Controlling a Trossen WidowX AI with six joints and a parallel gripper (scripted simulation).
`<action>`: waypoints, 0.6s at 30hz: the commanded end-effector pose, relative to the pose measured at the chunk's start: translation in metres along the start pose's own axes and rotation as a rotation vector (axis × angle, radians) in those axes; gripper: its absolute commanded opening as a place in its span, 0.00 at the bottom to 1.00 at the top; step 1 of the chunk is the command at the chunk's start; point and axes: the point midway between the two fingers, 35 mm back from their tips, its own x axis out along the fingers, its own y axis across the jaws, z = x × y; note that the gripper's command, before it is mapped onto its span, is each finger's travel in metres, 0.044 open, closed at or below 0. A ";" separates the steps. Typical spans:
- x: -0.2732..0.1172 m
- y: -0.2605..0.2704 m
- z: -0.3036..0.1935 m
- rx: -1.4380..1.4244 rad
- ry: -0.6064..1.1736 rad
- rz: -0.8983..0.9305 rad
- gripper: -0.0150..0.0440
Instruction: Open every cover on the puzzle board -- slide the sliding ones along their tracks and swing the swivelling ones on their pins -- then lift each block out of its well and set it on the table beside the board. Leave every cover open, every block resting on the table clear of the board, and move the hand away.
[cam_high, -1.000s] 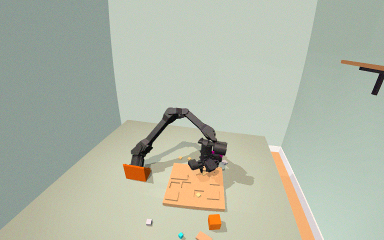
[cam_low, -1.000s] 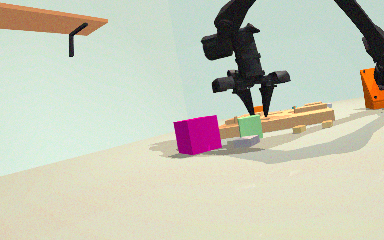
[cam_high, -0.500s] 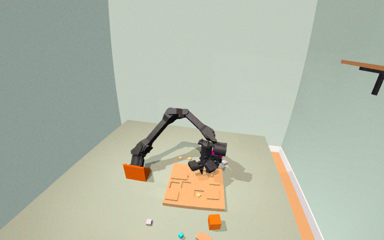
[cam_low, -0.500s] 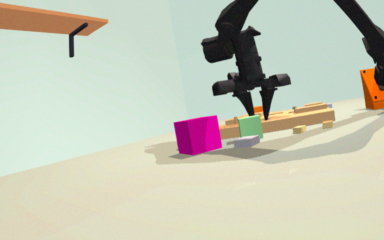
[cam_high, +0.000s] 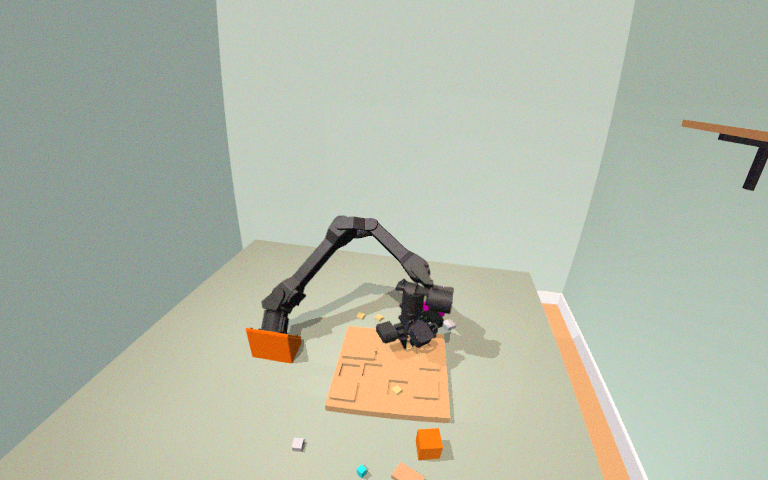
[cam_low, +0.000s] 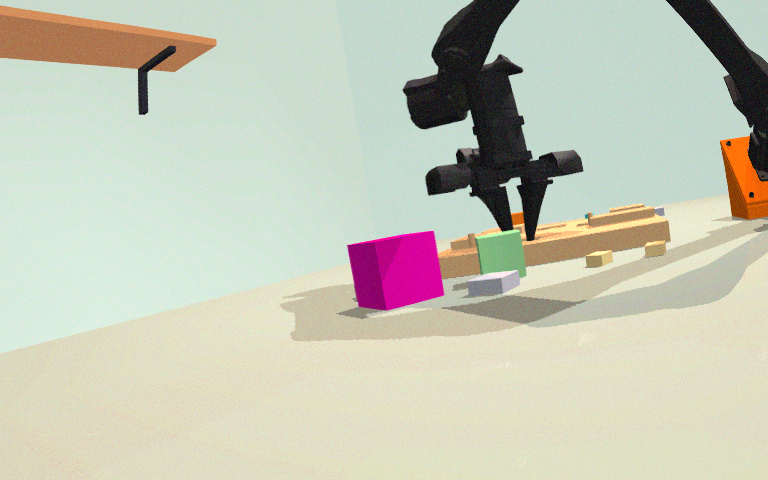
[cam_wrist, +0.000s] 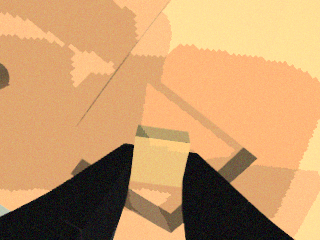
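Observation:
The tan puzzle board (cam_high: 399, 369) (cam_low: 572, 250) (cam_wrist: 50, 120) lies on the table, with raised covers and several wells. My gripper (cam_high: 406, 345) (cam_low: 519, 234) (cam_wrist: 159, 158) points down at the board's far side, its fingers closed against both sides of a small yellow block (cam_wrist: 159, 162), low in a square well. Another yellow block (cam_high: 397, 389) sits in a well near the board's front. Two more yellow blocks, one (cam_high: 360, 315) (cam_low: 655, 249) and another (cam_high: 378, 317) (cam_low: 598, 259), rest on the table beyond the board. The arm hides part of the far side in the top view.
Behind the board are a magenta box (cam_low: 396, 271), an upright green slab (cam_low: 501, 254) and a pale block (cam_high: 449, 324) (cam_low: 493, 283). In front are an orange cube (cam_high: 429, 444), a cyan cube (cam_high: 361, 470), a pale cube (cam_high: 297, 444) and a tan piece (cam_high: 407, 472).

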 end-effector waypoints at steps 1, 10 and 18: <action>0.000 0.000 0.000 0.000 0.000 0.000 0.39; -0.007 0.000 0.000 0.000 0.000 0.000 0.39; -0.017 0.000 0.001 0.002 0.000 0.000 0.39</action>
